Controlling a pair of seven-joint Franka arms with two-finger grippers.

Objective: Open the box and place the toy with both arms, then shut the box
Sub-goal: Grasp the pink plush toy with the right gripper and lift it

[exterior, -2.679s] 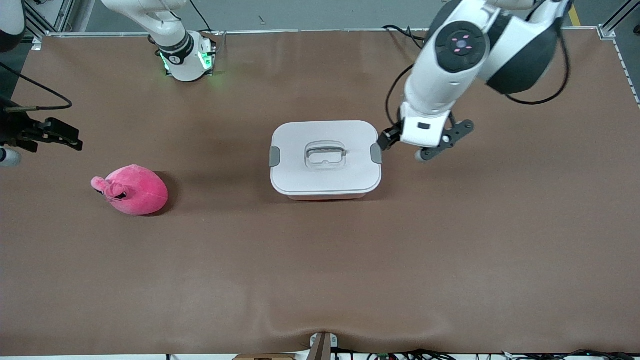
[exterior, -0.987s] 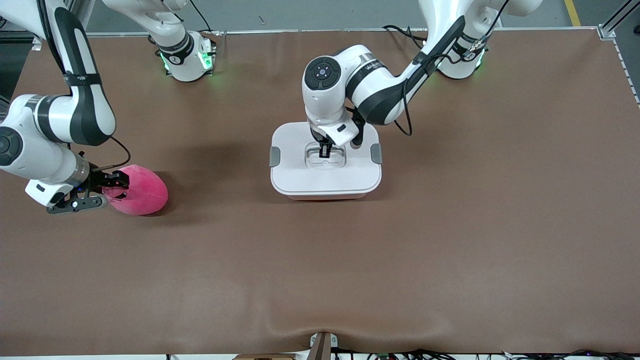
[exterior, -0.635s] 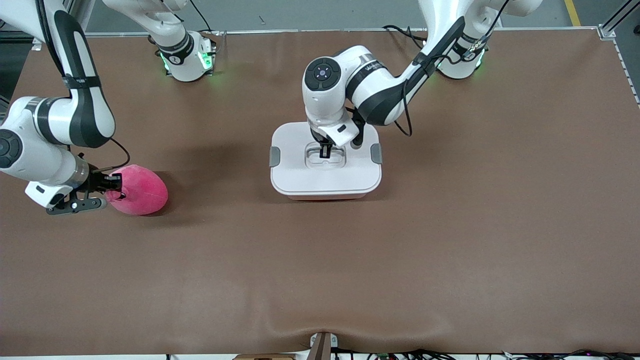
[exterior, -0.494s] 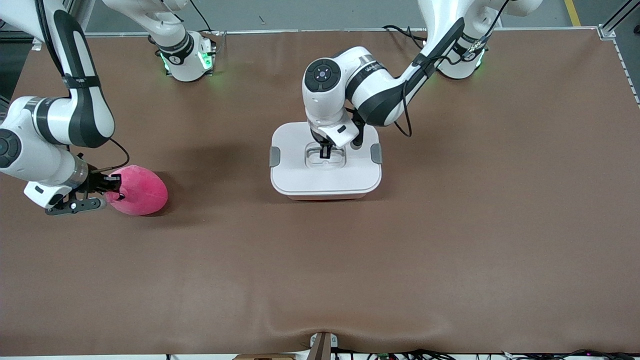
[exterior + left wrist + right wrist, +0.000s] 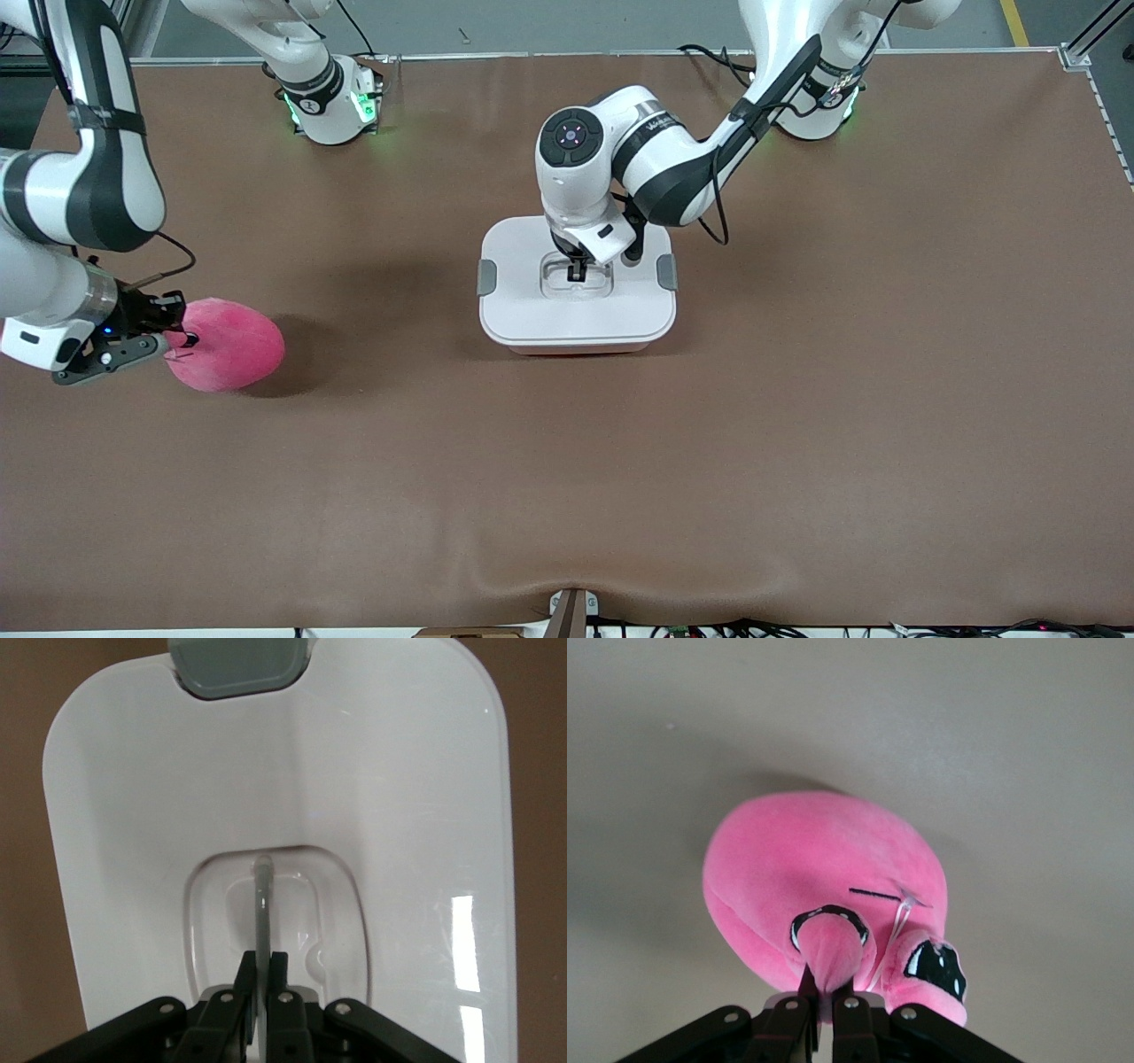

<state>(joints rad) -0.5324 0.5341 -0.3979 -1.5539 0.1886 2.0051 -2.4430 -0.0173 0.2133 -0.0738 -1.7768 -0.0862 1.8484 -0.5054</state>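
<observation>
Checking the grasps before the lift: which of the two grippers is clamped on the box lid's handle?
The left gripper, reaching from its base over the box, is shut on the clear handle. The right gripper instead pinches the pink toy.

1. Table (image 5: 797, 399): brown matt covering, faintly rough, puckered at its edge nearest the front camera.
2. Box (image 5: 532, 310): lid of smooth glossy white plastic with window glare; matt grey plastic latches (image 5: 486, 277) at the lid's ends; clear plastic handle (image 5: 263, 895) in the lid's recess.
3. Toy (image 5: 232, 347): bright pink plush cloth, soft short nap; shiny black eye marks.
4. Left end effector (image 5: 262, 979) and right end effector (image 5: 821, 985): black matt hard fingers.
5. Arms, beside the box: glossy white shells, dark grey joints.
</observation>
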